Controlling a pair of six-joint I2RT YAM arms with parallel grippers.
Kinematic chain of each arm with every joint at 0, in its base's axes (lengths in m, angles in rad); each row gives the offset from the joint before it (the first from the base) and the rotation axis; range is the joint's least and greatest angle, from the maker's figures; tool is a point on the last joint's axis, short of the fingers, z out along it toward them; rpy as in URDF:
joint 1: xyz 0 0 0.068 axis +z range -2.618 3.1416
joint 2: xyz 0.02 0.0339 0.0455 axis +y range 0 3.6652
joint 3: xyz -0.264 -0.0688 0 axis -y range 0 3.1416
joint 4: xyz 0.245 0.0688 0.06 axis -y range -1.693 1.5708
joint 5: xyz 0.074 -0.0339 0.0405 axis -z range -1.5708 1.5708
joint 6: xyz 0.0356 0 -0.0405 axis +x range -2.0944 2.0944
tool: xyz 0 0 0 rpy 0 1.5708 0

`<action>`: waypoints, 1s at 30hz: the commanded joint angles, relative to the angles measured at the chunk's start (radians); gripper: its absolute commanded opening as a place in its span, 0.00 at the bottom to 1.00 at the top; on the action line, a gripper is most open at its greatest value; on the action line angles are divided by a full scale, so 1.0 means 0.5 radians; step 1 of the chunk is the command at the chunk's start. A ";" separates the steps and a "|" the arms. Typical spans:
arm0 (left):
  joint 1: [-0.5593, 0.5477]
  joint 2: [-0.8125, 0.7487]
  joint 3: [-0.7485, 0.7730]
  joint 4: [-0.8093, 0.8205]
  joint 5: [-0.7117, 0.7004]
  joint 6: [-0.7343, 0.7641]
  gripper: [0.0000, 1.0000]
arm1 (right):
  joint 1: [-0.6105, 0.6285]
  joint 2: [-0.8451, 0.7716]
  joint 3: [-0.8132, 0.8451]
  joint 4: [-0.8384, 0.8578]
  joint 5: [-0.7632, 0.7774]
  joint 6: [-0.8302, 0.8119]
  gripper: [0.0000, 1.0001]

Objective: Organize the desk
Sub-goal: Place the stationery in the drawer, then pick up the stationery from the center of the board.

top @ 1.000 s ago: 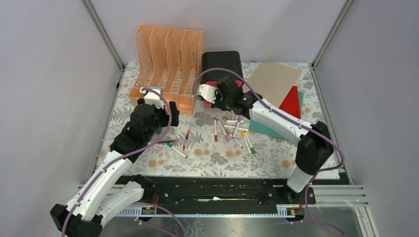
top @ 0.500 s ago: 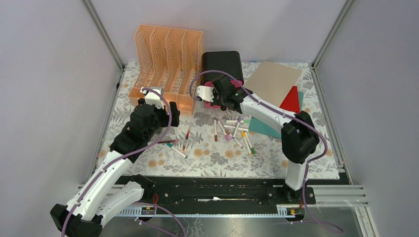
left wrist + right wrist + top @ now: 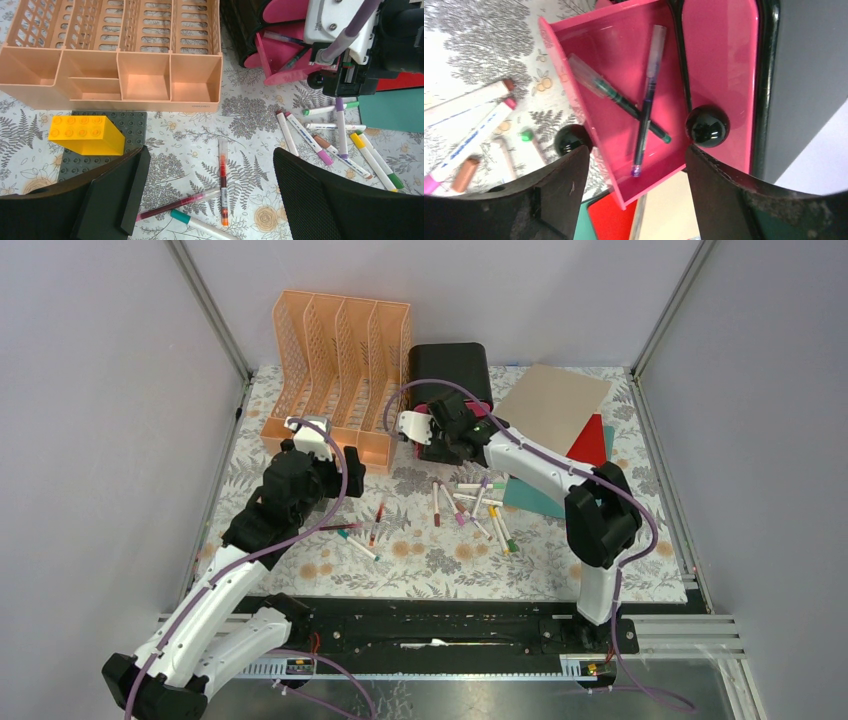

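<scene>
The desk (image 3: 430, 562) wears a fern-and-flower cloth strewn with markers (image 3: 475, 505). My right gripper (image 3: 425, 435) hovers over the open pink drawer (image 3: 624, 65) of the black drawer box (image 3: 450, 365). In the right wrist view this gripper (image 3: 635, 165) is open and grips nothing. A purple pen (image 3: 649, 95) lies crossed over a green pen (image 3: 619, 97) in the drawer below. My left gripper (image 3: 210, 160) is open above a red pen (image 3: 223, 185), a dark red pen (image 3: 175, 205) and a teal-capped marker (image 3: 200, 225).
An orange file rack (image 3: 335, 370) stands at the back left. In front of it a yellow brick (image 3: 85, 134) sits on a grey baseplate (image 3: 120, 125). Tan card (image 3: 555, 405), a red sheet (image 3: 590, 450) and a teal sheet (image 3: 530, 500) lie at the right.
My right arm has come down a little at the drawer box, with its elbow swinging left. Its jaws have parted. The left arm has not moved.
</scene>
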 commanded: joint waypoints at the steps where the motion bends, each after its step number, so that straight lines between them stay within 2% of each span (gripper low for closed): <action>1: 0.037 0.007 -0.029 0.106 0.144 -0.019 0.99 | -0.015 -0.252 0.092 -0.140 -0.255 0.252 0.79; 7: 0.130 0.101 -0.048 0.174 0.442 -0.112 0.99 | -0.015 -0.629 -0.148 -0.346 -0.682 0.492 0.88; 13: 0.133 0.231 -0.101 0.313 0.805 -0.339 0.99 | -0.013 -1.042 -0.462 -0.489 -0.899 0.603 0.99; 18: 0.133 0.289 -0.277 0.451 1.022 -0.659 0.99 | -0.014 -1.358 -0.693 -0.514 -1.018 0.684 1.00; 24: 0.131 0.293 -0.489 0.584 1.064 -0.915 0.99 | -0.146 -1.592 -1.044 -0.317 -1.299 0.704 1.00; 30: 0.105 0.335 -0.558 0.471 0.885 -1.008 0.99 | -0.272 -1.647 -1.188 -0.263 -1.394 0.686 1.00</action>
